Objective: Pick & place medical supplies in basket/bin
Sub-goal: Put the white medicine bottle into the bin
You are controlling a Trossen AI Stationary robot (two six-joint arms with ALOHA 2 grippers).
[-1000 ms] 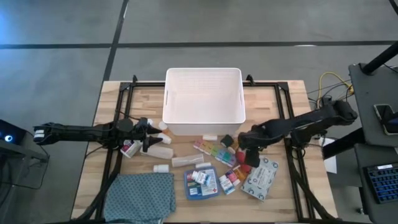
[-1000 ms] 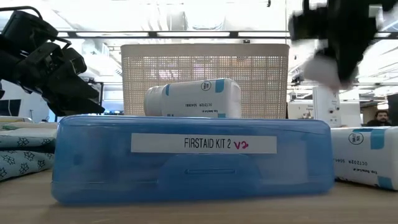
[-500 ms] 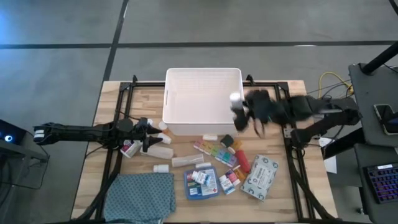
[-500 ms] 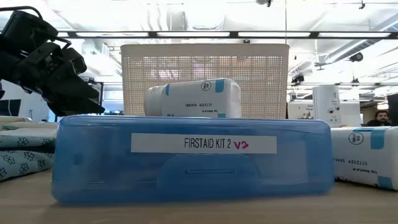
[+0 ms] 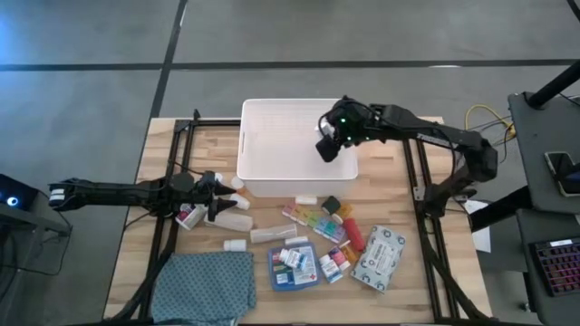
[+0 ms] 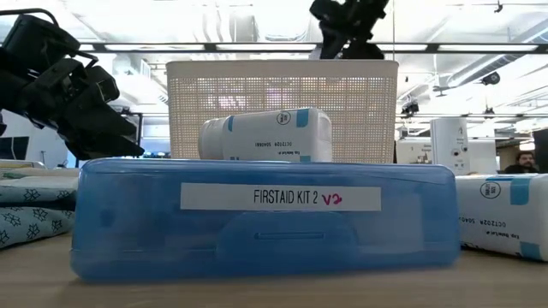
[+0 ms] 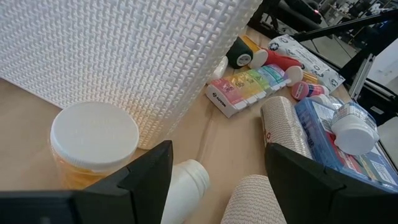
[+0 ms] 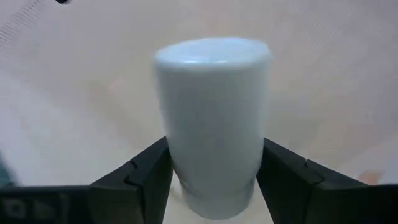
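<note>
Right gripper [image 5: 328,148] raised, fingers opening; left gripper [image 5: 214,201] low, fingers parted.

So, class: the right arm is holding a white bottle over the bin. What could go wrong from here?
1. The right gripper hangs over the bin right of its centre, so the white bottle may clip the rim if the arm drifts right before release.
2. Dropped from this height, the bottle could bounce or roll inside the bin.
3. The left gripper sits among crowded supplies beside an orange jar; moving could knock them over.
</note>
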